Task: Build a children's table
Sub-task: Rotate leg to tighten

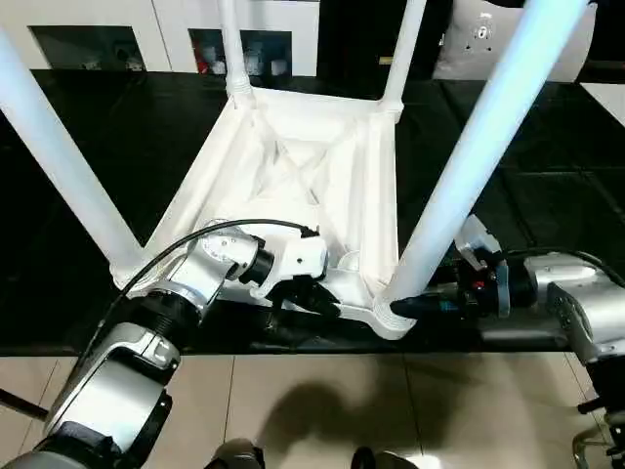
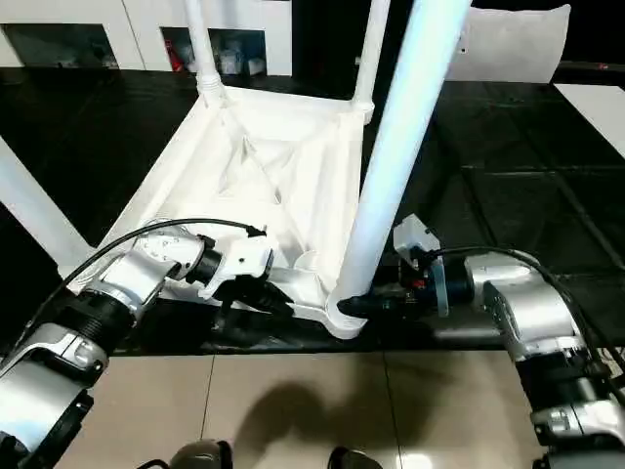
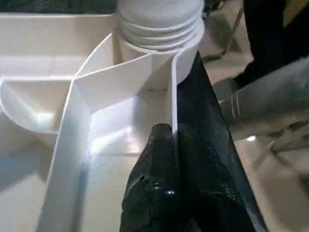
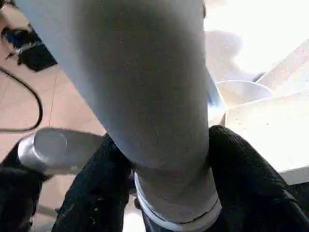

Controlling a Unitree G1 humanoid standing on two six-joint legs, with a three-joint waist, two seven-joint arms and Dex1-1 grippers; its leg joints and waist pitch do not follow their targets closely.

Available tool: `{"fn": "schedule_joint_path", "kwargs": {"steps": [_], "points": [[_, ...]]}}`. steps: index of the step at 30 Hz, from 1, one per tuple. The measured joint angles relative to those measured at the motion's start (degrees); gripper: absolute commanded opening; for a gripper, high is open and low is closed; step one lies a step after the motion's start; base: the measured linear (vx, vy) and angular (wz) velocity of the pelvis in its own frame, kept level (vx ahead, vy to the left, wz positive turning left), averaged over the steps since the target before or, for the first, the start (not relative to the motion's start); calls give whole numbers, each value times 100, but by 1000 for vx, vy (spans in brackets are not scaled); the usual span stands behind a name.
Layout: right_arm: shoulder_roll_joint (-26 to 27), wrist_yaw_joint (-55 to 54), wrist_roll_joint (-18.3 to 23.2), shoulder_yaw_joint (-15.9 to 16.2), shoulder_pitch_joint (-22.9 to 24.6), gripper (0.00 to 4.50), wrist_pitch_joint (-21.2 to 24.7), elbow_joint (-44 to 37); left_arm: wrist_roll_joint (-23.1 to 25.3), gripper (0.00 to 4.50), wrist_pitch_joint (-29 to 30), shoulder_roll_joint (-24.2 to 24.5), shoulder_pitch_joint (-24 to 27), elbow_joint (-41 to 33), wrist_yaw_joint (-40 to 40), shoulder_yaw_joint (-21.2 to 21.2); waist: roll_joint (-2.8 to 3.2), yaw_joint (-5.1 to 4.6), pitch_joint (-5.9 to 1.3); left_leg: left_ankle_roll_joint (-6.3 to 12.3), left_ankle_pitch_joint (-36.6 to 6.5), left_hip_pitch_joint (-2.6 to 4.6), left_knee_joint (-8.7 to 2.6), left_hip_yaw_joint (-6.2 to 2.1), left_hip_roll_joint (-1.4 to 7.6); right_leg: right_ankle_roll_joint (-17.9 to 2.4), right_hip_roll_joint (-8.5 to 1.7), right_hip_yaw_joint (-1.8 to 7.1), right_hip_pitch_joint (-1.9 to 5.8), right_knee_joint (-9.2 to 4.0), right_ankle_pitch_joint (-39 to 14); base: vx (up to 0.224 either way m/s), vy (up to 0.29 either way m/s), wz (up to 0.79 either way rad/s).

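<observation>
One white tabletop lies upside down on the black work table, its ribbed underside facing up, its near edge at the table's front. Four white legs stand in its corner sockets: near-left leg at about 8 o'clock, near-right leg at 4 o'clock, far-left leg at 11 o'clock, far-right leg at 1 o'clock (the near-left leg rises out of the picture's left edge, the other three out of its top).

The left gripper is pressed together on the tabletop's thin near rim, between the two near sockets; its black fingers pinch that wall.

The right gripper reaches in level from 3 o'clock, one black finger on each side of the near-right leg's base, touching it just above the socket.
</observation>
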Motion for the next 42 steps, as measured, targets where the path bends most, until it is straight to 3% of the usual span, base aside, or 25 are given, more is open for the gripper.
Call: {"fn": "schedule_joint_path", "kwargs": {"steps": [3, 7, 10, 14, 15, 18, 21, 28, 34, 39, 40, 42], "points": [[219, -609, -22, -158, 18, 210, 275, -112, 23, 0, 470, -81, -31, 2, 350, 142, -2, -44, 1, -5, 3, 5, 4, -1, 0, 1, 0, 2, 0, 3, 1, 0, 0, 0], [1100, -2575, -322, -631, -215, 209, 678, 43, 195, 0, 1271, -434, -244, 201, 1580, 417, -22, -320, 12, -23, 14, 2, 11, -6, -2, 27, 1, -3, -4, -13, -14, -42, 3, -7], [1382, -3493, -512, -837, -329, 206, 821, 69, 196, 0, 1623, -814, -263, 230, 2231, 554, -36, -457, 12, -22, 14, 9, 12, -10, -5, 29, 1, -3, 0, -23, -15, 0, 0, 0], [2170, -5165, -856, -1145, -692, 206, 896, 314, 255, 0, 1950, -1303, -396, 431, 3414, 824, -34, -517, 10, -23, 14, 11, 8, -12, -5, 29, 5, -5, -10, -17, -15, 0, 0, 0], [2246, -5383, -915, -1153, -731, 206, 859, 352, 288, 0, 1957, -1379, -411, 450, 3552, 833, -34, -514, 10, -23, 14, 9, 5, -13, -5, 29, 5, -6, -11, -19, -15, 0, 0, 0], [2316, -5595, -958, -1167, -736, 268, 677, 422, 305, 0, 1987, -1471, -424, 451, 3699, 842, -28, -495, 6, -22, 12, 11, 2, -12, -7, 29, 5, -1, -4, -20, -15, 0, 0, 0], [2355, -5620, -923, -1229, -713, 285, 497, 523, 312, 0, 1946, -1496, -433, 433, 3642, 796, -17, -457, 0, -21, 11, 4, -13, -12, -10, 25, 4, 2, -8, -18, -11, 0, 0, 0], [1827, -4567, -783, -1084, -389, 355, 159, 354, 358, 0, 1445, -1235, -384, 387, 3120, 557, -12, -390, -1, -19, 12, 3, -55, -12, -4, -1, 13, -5, -19, -9, 5, 0, 0, 0], [879, -2983, -638, -754, -146, 366, -260, 305, 371, 0, 659, -656, -174, 214, 2035, 298, -6, -268, 0, -8, 11, 1, -50, -8, -2, -1, 13, -6, -17, -8, 3, 0, 0, 0], [552, -2071, -618, -531, -3, 366, -410, 216, 345, 0, 220, -369, -150, 210, 1435, 121, -6, -150, 0, -14, 7, 4, -16, -5, -3, -5, 8, -1, -13, -7, 6, 0, 0, 0], [400, -1736, -551, -414, 34, 338, -452, 187, 346, 0, 41, -286, -149, 210, 1235, 53, -6, -126, 0, -13, 6, 3, -14, -2, -3, -5, 6, 2, -10, -7, 6, 0, 0, 0], [223, -1293, -447, -317, 46, 324, -523, 152, 338, 0, -165, -144, -149, 211, 926, 4, -6, -98, 0, -9, 4, 3, -10, -2, -1, -5, 5, 2, -6, -5, 6, 0, 0, 0]]}}
